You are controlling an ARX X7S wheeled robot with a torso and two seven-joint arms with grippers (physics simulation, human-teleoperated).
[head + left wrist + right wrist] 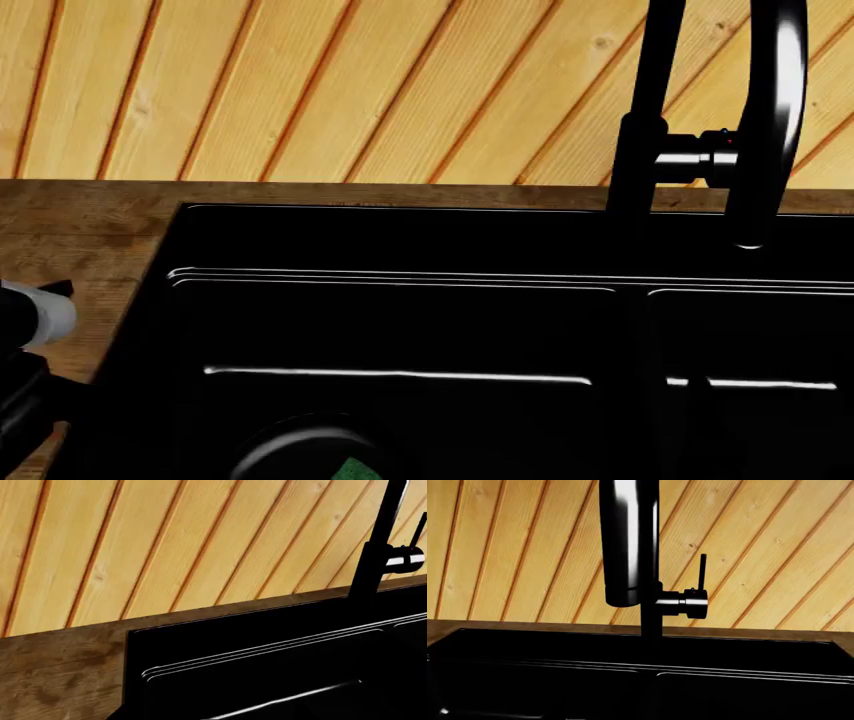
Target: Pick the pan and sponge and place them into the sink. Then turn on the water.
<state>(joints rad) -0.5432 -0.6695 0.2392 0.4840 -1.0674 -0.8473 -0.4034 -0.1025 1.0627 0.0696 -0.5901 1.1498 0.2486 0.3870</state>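
Sponge (352, 468) in sink (400, 330); we face the faucet lever (702, 572), no water. Fingers unseen; cannot tell spread.

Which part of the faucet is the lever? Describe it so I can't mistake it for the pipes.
Start at the black sink below the wood-plank wall, then go up the faucet rising from its back rim. Partway up, a short stubby cylinder sticks out sideways from the upright pipe. The lever is the thin black rod standing up from that stub, far slimmer than the thick spout.
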